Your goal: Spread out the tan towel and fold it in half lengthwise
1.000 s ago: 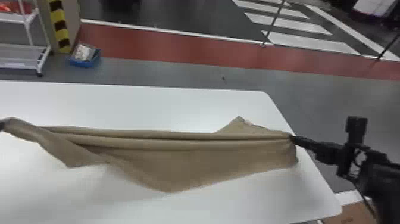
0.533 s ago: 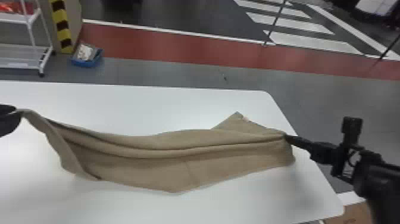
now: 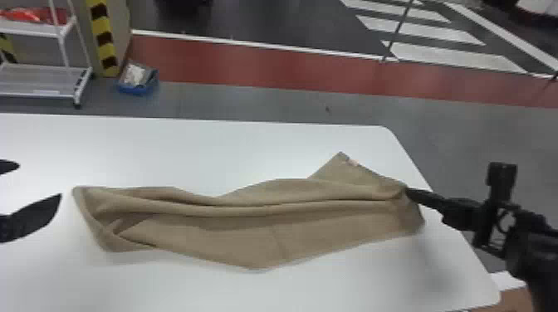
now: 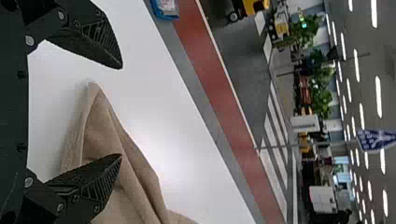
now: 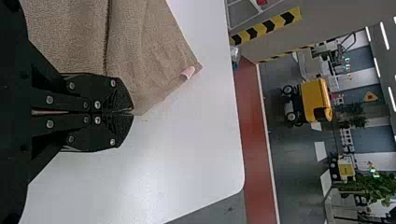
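Towel (image 3: 257, 232) rumpled | left hand (image 3: 40, 180) agape, empty | right hand (image 3: 407, 191) pinching towel | blue bin (image 3: 135, 89), floor: whitish contents (image 3: 135, 74)

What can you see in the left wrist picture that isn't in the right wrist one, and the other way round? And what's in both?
Left wrist view: the left tool, wide open, and a blue-and-white banner.

Right wrist view: the right tool, closed on the tan towel's corner, the towel's pinkish tag, and a yellow-and-black striped band.

Both: the tan towel, the white table and the red floor strip.
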